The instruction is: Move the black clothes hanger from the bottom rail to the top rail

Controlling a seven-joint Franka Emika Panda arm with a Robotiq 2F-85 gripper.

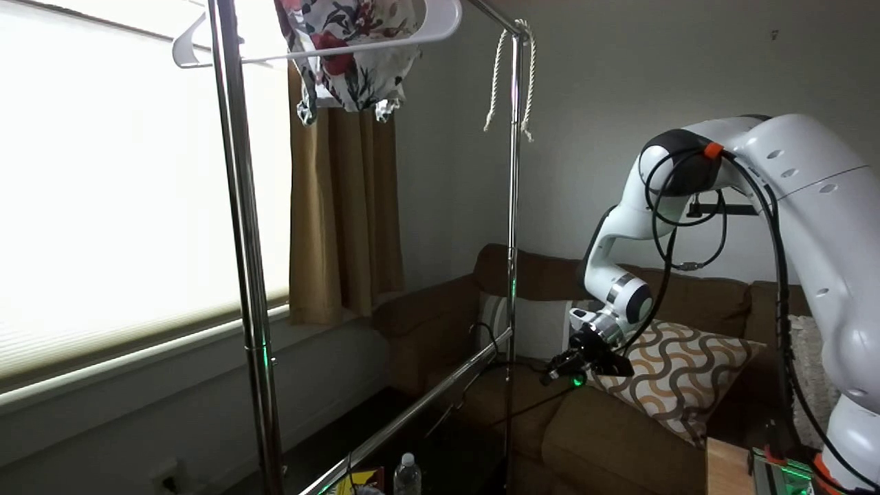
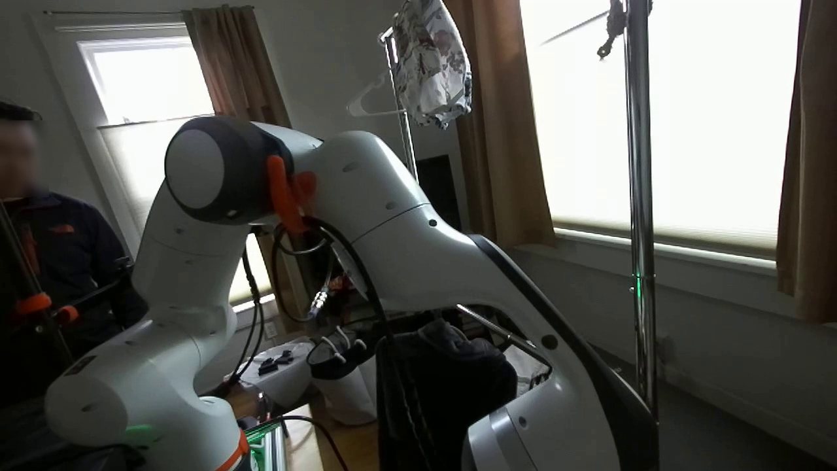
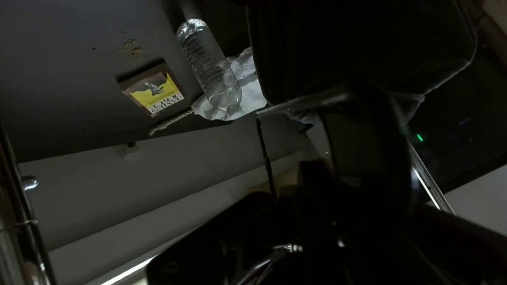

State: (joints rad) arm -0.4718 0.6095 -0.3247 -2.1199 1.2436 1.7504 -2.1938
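Black clothes hanger [image 3: 267, 164]: most likely held between gripper [image 1: 560, 375] jaws; jaw spread cannot be told. Bottom rail [image 1: 426, 401]: beyond jaws. Top rail [image 1: 493, 15]: above jaws.

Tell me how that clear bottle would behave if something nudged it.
The clear bottle would probably tip easily: it looks tall and narrow, standing with its cap up in an exterior view. Once over, it may roll, given its round body. Its ribbed, see-through sides look like thin plastic, so a firm squeeze might dent them.
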